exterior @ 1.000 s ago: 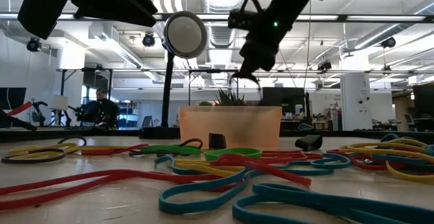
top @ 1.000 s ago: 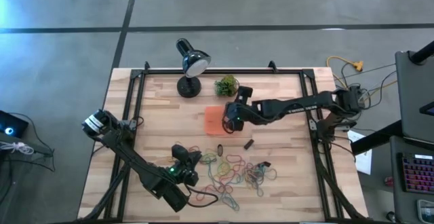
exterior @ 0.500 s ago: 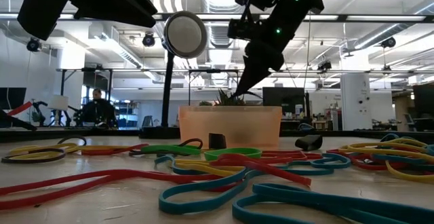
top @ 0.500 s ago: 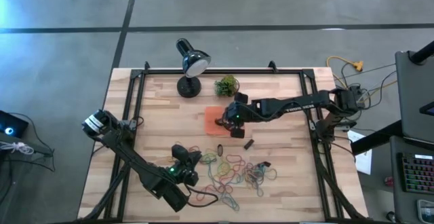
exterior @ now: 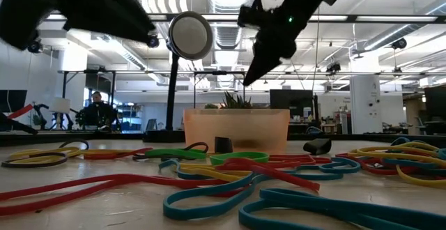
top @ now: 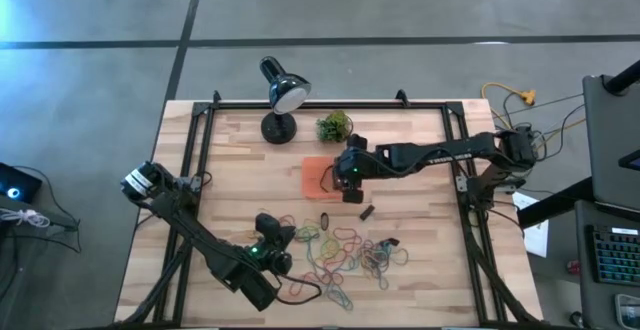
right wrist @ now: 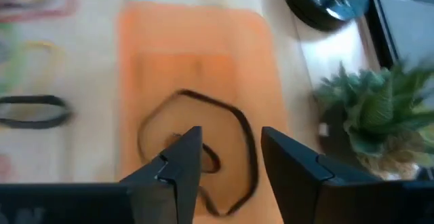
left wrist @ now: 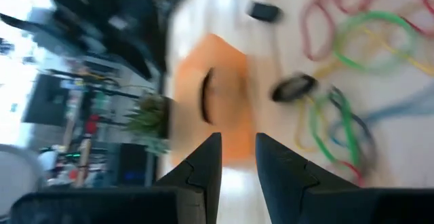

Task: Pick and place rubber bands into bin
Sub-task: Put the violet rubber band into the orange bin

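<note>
Over bin (top: 314,177) | right tool (top: 334,178) spread, pointing down, empty

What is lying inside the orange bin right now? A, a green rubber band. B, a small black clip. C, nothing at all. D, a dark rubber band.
D: the right wrist view shows a dark rubber band lying as a loop on the floor of the orange bin, just past the spread fingers of the right gripper.
</note>
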Controlling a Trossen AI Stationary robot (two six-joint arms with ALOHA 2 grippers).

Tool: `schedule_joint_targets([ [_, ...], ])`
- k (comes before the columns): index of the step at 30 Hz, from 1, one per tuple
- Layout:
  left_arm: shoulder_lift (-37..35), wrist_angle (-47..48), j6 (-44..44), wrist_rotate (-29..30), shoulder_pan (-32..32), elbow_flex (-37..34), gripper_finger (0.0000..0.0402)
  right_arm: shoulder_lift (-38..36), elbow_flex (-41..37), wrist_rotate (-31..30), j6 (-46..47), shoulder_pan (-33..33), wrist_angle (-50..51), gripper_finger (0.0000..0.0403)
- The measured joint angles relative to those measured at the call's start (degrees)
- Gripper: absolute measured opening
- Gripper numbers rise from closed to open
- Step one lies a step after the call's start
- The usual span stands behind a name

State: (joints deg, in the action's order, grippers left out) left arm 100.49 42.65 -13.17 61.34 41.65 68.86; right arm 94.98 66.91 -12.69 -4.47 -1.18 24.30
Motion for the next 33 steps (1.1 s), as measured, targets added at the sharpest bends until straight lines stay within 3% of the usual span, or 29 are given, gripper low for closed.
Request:
schedule_joint_targets([
  [6, -0.02, 3.43, -1.69, -10.09, 0.04, -3.46, 0.0075, -2.40, -2.04, 7.10, -0.03, 5.64, 1.43, 0.0141],
  [15, -0.13, 17.96, -22.33, -17.13, 0.02, -4.87, 0.0075, -6.33, -7.30, 6.71, 5.49, 17.01, -1.28, 0.0126],
  [22, -0.13, 17.54, -29.31, -21.16, -0.02, -6.62, 0.0075, -7.46, -11.07, 6.31, 7.28, 25.42, -11.76, 0.0117],
  [25, -0.13, 17.19, -32.32, -22.06, -0.02, -6.99, 0.0075, -7.78, -11.95, 3.47, 6.56, 28.10, -15.56, 0.0114],
  [33, -0.13, 8.21, -31.55, -22.26, -0.27, -10.02, 0.0075, -7.98, -12.69, -2.48, 5.47, 30.87, -17.81, 0.0103],
])
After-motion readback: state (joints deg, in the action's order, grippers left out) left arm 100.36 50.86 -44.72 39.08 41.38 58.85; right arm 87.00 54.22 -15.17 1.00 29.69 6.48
